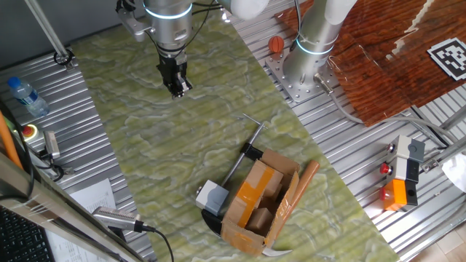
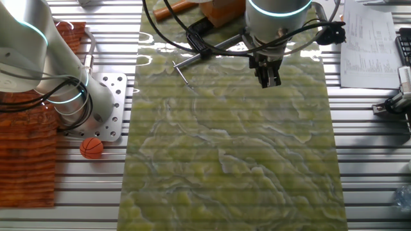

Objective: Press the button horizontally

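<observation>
The button is a small light grey cube with a white face on a black base. It sits on the green mat, against the left side of an open cardboard box, near the front edge. My gripper hangs pointing down over the far part of the mat, well away from the button, with its fingertips together and holding nothing. In the other fixed view the gripper hovers over the mat's upper right part; the button is hidden there behind the arm.
A metal clamp bar lies against the box and also shows in the other fixed view. A second arm's base and an orange ball stand at the back. A water bottle and a red round button are at left; orange-and-black units are at right.
</observation>
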You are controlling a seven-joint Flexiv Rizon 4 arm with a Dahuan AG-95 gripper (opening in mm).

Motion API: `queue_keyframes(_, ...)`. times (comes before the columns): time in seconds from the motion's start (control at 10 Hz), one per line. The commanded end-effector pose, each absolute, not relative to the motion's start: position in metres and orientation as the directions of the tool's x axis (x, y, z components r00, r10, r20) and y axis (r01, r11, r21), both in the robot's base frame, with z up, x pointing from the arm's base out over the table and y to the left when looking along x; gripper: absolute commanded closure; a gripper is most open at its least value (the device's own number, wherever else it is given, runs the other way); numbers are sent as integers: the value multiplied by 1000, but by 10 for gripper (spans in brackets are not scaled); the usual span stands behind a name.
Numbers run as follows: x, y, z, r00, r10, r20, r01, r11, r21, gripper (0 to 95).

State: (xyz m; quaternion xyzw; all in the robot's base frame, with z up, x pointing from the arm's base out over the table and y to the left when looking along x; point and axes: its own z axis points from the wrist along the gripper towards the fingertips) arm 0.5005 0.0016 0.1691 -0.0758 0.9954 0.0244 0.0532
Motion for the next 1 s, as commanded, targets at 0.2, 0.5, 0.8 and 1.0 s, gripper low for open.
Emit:
queue_keyframes(0.2,501,4,168,-984,-143,-109,-148,988,37,950)
queue_keyframes(0.5,502,7,165,-985,-144,-97,-148,988,37,950)
queue_keyframes(0.8,503,7,161,-983,-159,-97,-163,986,36,950)
queue_keyframes(1.0,505,5,155,-979,-180,-97,-184,982,36,950)
